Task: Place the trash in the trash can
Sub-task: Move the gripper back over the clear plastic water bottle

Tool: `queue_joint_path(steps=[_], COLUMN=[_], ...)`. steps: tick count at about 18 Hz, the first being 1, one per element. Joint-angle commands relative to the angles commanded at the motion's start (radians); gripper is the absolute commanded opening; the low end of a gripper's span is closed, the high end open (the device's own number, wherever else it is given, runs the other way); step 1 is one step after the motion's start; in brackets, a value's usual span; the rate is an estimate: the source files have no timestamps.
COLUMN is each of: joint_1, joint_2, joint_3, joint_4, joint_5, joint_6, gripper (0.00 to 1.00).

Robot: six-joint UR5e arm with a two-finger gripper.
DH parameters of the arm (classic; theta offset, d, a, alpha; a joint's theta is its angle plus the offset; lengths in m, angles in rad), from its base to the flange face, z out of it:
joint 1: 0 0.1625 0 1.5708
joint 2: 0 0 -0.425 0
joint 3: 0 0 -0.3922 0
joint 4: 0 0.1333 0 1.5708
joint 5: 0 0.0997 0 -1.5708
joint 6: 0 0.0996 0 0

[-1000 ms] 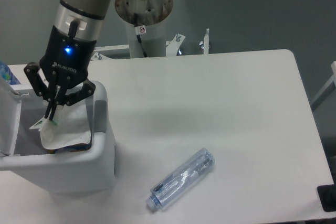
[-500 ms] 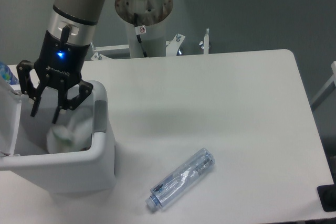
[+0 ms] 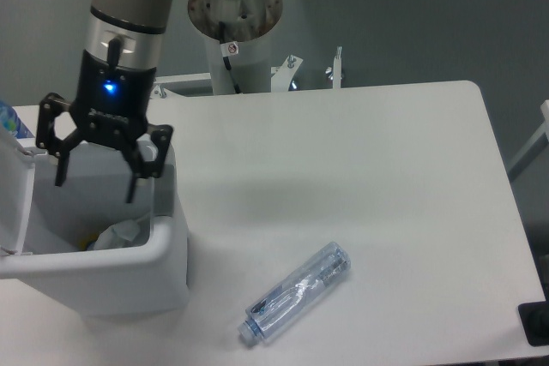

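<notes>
Tool (image 3: 96,180): black two-finger unit on a silver and grey arm with a pale blue joint cover at the top edge; a blue light glows on its body above small white lettering too small to read. Fingers spread wide apart, holding nothing, tips poised over the open trash can.

Trash can (image 3: 163,276): large white rectangular bin with rounded corners, directly beneath the tool, at the near left of the surface. Lid (image 3: 13,203) raised, to the tool's left in the view.

Wrapper (image 3: 116,234): small crumpled pale piece lying inside the trash can, below the tool and apart from both fingers. A speck of yellow shows just beside it.

Bottle (image 3: 297,292): clear, bluish, squashed plastic, lying on its side on the surface, well apart from the tool, to its lower right in the view. Cap end toward the near edge. Dark print on it, not legible.

Surface (image 3: 369,177): plain white top with rounded corners.

Room: grey floor behind. Beyond the tool, a white pedestal (image 3: 238,49) with a round flange carries a small sticker, its print unreadable. Metal brackets (image 3: 334,68) stand at the far edge of the surface. A dark object (image 3: 535,323) shows at the lower right corner of the view.
</notes>
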Motion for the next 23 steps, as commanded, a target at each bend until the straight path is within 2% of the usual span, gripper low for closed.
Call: queue_joint_path(steps=[2,8,13,17,20,23], joint_1=[0.047,0.15,0.183,0.221,0.23,0.233], joint_2=[-0.012,-0.115,-0.178,-0.228,-0.273,-0.317], joint_3=[0.02,0.129,0.14,0.153,0.164,0.164], joint_4=[0.002,0.003,0.006,0.008,0.044,0.116], joint_5=[0.052,0.057,0.16,0.168,0.168,0.168], joint_6=[-0.002,-0.012,0.008,0.026,0.031,0.012], gripper=[1.0,1.0,1.0,1.0,1.0,1.0])
